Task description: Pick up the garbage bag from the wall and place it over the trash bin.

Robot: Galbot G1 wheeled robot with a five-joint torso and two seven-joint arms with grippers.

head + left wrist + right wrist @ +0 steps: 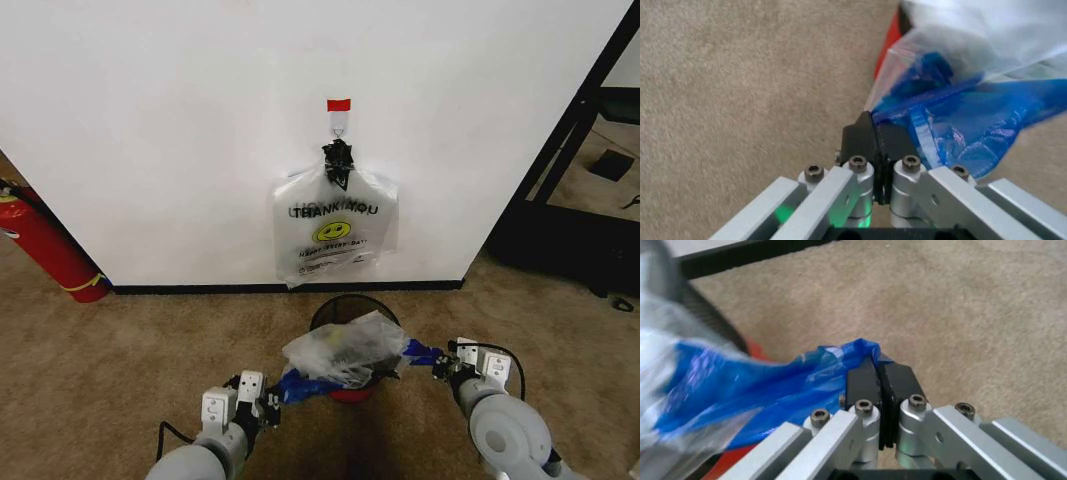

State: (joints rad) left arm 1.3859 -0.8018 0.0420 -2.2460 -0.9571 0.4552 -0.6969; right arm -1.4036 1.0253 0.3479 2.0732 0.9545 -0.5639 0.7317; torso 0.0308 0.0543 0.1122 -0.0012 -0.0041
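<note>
The crinkly translucent garbage bag (340, 352) is stretched over the top of the black mesh trash bin (328, 312), which stands on the carpet just before the white wall (150, 120). My left gripper (272, 400) is shut on the bag's blue handle at one side. At the other side, my right gripper (440, 365) is shut on the other blue handle. In the left wrist view the left gripper (873, 135) pinches the blue plastic of the bag (960, 125). The right wrist view shows the right gripper (877, 372) clamped on the blue edge of the bag (753, 385), beside the bin (713, 320).
A bundle of identical bags (335, 235) hangs under a black tie from the hook below the red tape (339, 104). A red fire extinguisher (45, 245) leans at the far left. A black frame (570, 170) stands at the right. Carpet lies open on both sides of the bin.
</note>
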